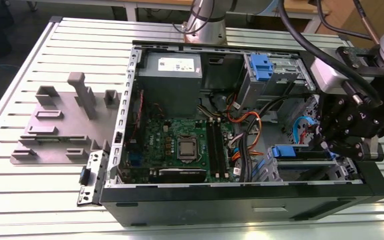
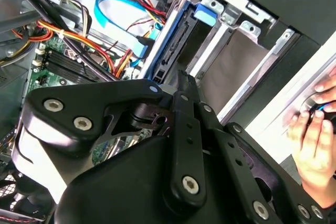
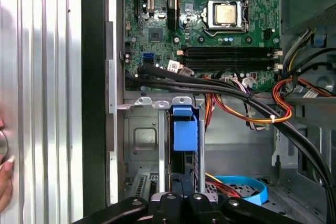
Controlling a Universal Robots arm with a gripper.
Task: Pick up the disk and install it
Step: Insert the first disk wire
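The disk (image 1: 303, 152) stands on edge in the drive bay at the front corner of the open computer case (image 1: 178, 200), on the exterior view's right, its blue carrier tab facing the motherboard. Both wrist views show it: the blue tab of the disk (image 3: 184, 129) sits between metal rails, and the disk (image 2: 170, 40) has its connector end toward me. My gripper (image 1: 339, 146) hangs over the case wall at that end. The black fingers (image 2: 185, 108) look shut together, tips at the disk's rear end, with nothing between them.
Black and orange cables (image 3: 236, 95) run across the case beside the bay, and a blue data cable (image 2: 118, 11) loops near the disk. A second blue carrier (image 1: 261, 67) sits in the upper bay. A person's hand (image 2: 315, 135) rests outside the case. Grey fixtures (image 1: 65, 120) lie on the table.
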